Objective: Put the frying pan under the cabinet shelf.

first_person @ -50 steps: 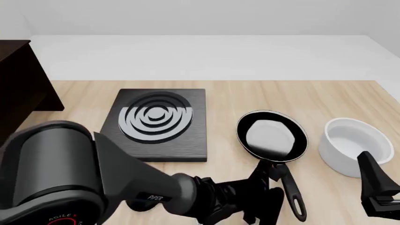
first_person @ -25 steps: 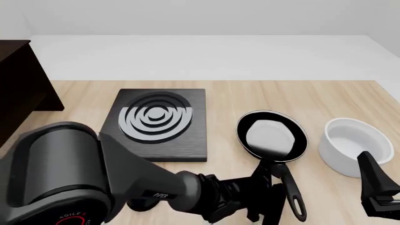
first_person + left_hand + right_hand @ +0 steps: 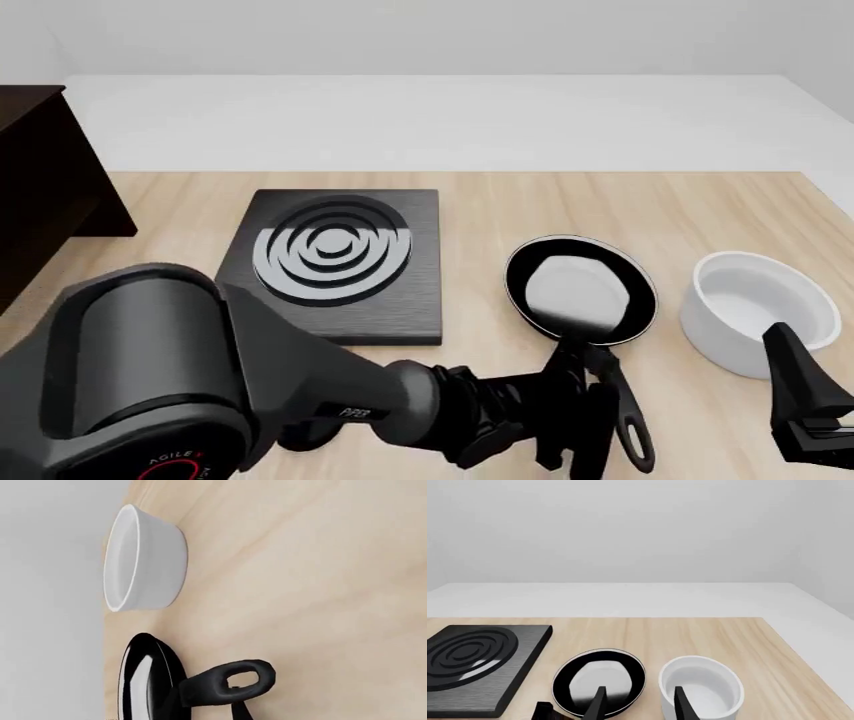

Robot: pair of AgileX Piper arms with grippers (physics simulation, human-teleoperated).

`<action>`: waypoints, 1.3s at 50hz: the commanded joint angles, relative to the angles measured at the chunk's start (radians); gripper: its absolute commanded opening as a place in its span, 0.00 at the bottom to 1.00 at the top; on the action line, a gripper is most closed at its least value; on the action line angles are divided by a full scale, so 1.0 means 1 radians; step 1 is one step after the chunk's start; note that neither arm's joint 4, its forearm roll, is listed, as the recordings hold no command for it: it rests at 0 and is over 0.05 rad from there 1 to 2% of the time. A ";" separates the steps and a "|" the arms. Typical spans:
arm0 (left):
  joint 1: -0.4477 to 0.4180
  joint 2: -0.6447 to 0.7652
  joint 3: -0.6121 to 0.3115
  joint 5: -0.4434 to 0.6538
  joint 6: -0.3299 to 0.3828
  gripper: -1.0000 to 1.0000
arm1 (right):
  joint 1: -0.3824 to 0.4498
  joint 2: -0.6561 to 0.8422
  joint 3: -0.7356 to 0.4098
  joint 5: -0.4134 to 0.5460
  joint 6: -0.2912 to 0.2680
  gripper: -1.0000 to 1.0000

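Note:
The frying pan (image 3: 581, 290) lies on the table right of centre, with its long handle (image 3: 625, 420) pointing toward me. My left gripper (image 3: 577, 440) is low at the handle, with its fingers apart along the left side of it, not closed. In the left wrist view the handle's loop end (image 3: 230, 682) and the pan (image 3: 141, 680) show close by. My right gripper (image 3: 639, 705) is open and empty, and sits at the table's near right corner (image 3: 807, 400). The dark cabinet shelf (image 3: 40, 200) stands at the far left, partly cut off.
A black square plate with grey rings (image 3: 340, 260) lies left of the pan. A white round bowl (image 3: 754, 310) stands right of the pan, just in front of my right gripper. My bulky left arm (image 3: 200, 390) covers the near left of the table.
My left arm has moved only slightly to the right, keeping its gripper at the pan handle. The pan, the bowl and the right arm have not moved.

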State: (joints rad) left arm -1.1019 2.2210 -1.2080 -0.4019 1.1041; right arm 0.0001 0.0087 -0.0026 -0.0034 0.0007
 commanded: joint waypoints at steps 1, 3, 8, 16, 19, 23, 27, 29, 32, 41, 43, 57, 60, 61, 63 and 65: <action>0.005 0.262 -0.055 -0.013 0.314 1.00 | 0.000 0.000 0.000 0.000 0.000 1.00; 0.006 0.265 -0.057 -0.013 0.320 1.00 | 0.000 0.000 0.000 0.000 0.000 1.00; 0.010 0.275 -0.064 -0.008 0.333 1.00 | 0.000 0.000 0.000 0.000 0.000 1.00; 0.020 0.285 -0.080 0.005 0.347 1.00 | 0.000 0.000 0.000 0.000 0.000 1.00; 0.025 0.290 -0.085 0.008 0.353 1.00 | 0.000 0.000 0.000 0.000 0.000 1.00; 0.032 0.298 -0.089 0.011 0.365 1.00 | 0.000 0.000 0.000 0.000 0.000 1.00; 0.038 0.300 -0.094 0.016 0.378 1.00 | 0.000 0.000 0.000 0.000 0.000 1.00; 0.042 0.304 -0.095 0.014 0.389 1.00 | 0.000 0.000 0.000 0.000 0.000 1.00; 0.048 0.309 -0.099 0.017 0.396 1.00 | 0.000 0.000 0.000 0.000 0.000 1.00; 0.060 0.319 -0.109 0.022 0.423 1.00 | 0.000 0.000 0.000 0.000 0.000 1.00; 0.043 0.308 -0.082 0.006 0.433 0.00 | 0.000 0.000 0.000 0.000 0.000 1.00; 0.030 0.250 0.069 -0.087 0.482 0.00 | 0.000 0.000 0.000 0.000 0.000 1.00; 0.057 0.226 0.093 -0.095 0.489 0.00 | 0.000 0.000 0.000 0.000 0.000 1.00; 0.061 0.219 0.103 -0.096 0.495 0.00 | 0.000 0.000 0.000 0.000 0.000 1.00; 0.085 0.209 0.113 -0.102 0.508 0.00 | 0.000 0.000 0.000 0.000 0.000 1.00; 0.096 0.197 0.122 -0.106 0.513 0.00 | 0.000 0.000 0.000 0.000 0.000 1.00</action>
State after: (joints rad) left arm -1.0750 2.2868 -1.2230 -0.6330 0.9783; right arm 0.0001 0.0088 -0.0026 -0.0034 0.0007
